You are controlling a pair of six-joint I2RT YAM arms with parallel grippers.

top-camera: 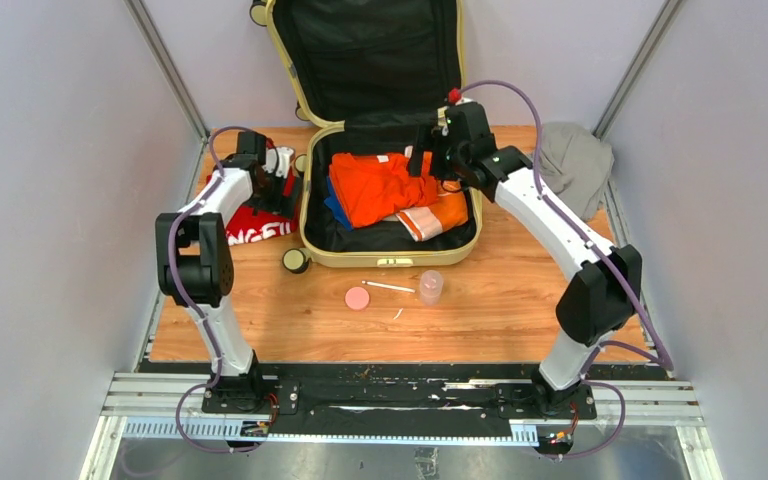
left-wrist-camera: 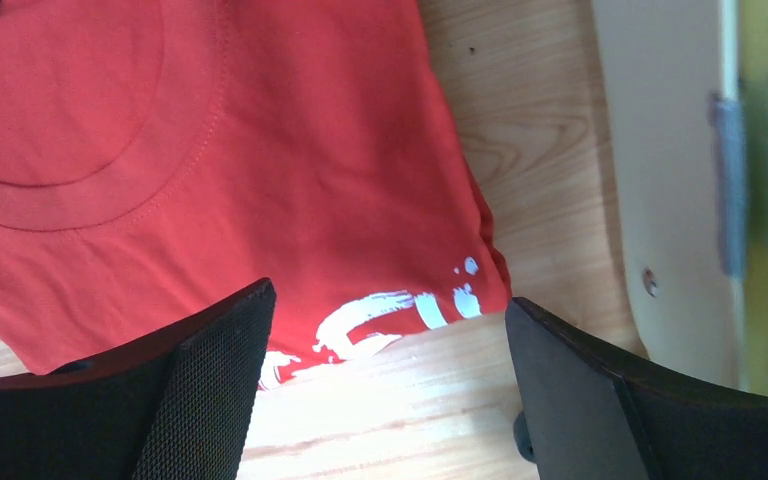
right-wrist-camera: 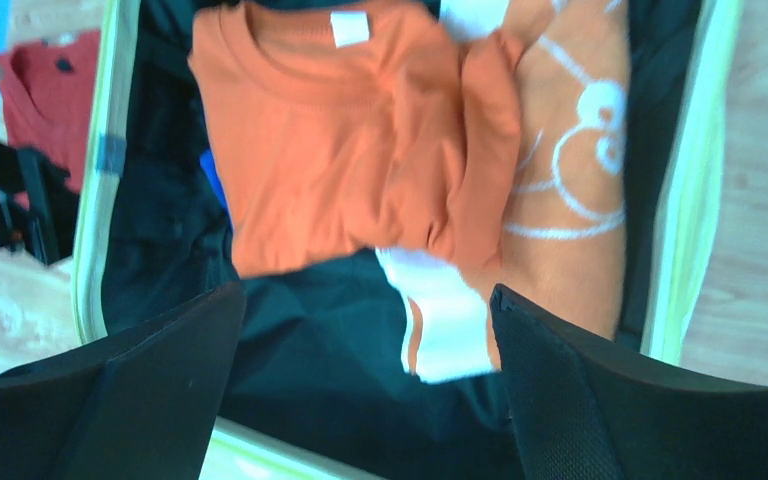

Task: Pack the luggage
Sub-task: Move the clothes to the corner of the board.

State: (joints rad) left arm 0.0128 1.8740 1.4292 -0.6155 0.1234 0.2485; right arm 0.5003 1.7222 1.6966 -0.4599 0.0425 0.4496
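**A:** Packing status?

**B:** From the left: my left gripper point(left-wrist-camera: 388, 298) is spread wide over the red cotton T-shirt with white lettering point(left-wrist-camera: 210, 180). It lies on the wooden table point(top-camera: 520, 300) beside the luggage, not packed.

**A:** And the luggage?

**B:** The pale yellow hard-shell luggage point(top-camera: 390, 258) is at mid-table, far side, lid up. Folded orange T-shirts point(top-camera: 375, 185) are inside. My right gripper point(right-wrist-camera: 368, 292) hangs over them, fingers apart, holding nothing.

**A:** What's left?

**B:** The red shirt, plus the crumpled grey cloth garment point(top-camera: 575, 160) far right. I'd say roughly halfway. Lid not closed.
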